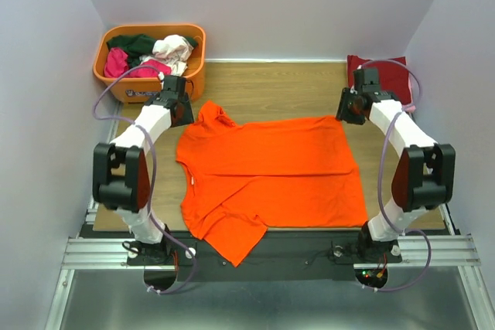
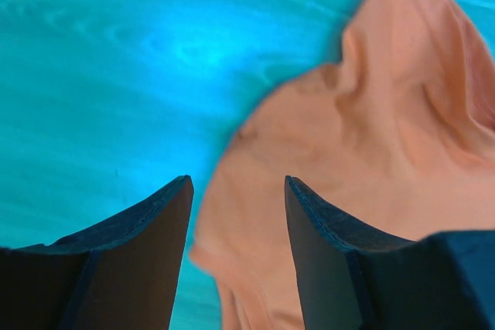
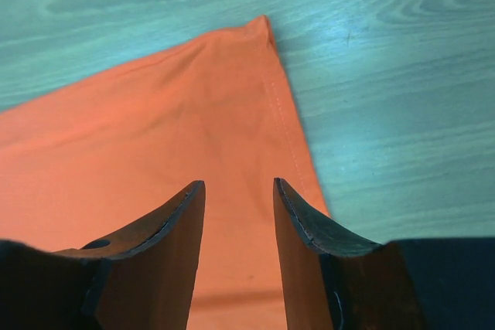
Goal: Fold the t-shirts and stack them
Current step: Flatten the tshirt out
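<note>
arms outstretched, left claw, right claw agape — above orange t-shirt

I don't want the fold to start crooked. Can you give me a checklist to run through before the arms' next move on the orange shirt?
1. Left gripper open, holding nothing: ok.
2. Right gripper open, above the orange t-shirt at its far corner: ok.
3. Body of the shirt spread on the table: ok.
4. Far sleeve flat: not ok, it is rumpled.
5. Near sleeve on the table: not ok, it seems to reach past the near edge.
6. Dark red shirt neatly folded: cannot tell, the right arm partly hides it.
</note>
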Robot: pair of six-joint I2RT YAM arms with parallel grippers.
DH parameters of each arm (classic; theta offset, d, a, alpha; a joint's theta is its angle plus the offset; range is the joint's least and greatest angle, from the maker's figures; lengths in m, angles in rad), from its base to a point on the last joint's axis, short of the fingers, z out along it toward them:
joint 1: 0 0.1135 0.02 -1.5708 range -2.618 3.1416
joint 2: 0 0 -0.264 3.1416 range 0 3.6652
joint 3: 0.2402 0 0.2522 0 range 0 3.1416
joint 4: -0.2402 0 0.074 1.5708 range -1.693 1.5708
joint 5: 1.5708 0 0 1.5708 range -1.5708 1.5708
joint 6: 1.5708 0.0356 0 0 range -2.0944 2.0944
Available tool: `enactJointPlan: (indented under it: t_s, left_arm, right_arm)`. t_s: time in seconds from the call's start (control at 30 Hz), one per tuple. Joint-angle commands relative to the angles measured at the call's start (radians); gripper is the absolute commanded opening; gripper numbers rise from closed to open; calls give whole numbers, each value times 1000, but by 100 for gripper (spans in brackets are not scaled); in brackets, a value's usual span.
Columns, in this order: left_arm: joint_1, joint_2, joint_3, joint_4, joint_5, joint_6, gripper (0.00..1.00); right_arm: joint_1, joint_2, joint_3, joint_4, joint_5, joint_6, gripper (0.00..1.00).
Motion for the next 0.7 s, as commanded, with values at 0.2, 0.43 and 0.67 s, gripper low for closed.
enactJointPlan:
  t_s: [0.2, 0.43, 0.67]
  left_arm:
    - [37, 244, 192, -5, 71, 190, 60]
    - [40, 272, 173, 35, 174, 210, 59]
    - [42, 333, 154, 38, 174, 205, 50]
  right_arm:
    - [-4, 162, 110, 1, -5, -111, 47]
    - [-4, 208, 126, 7, -2, -120, 47]
    - [-6, 254, 158, 13, 4, -124, 47]
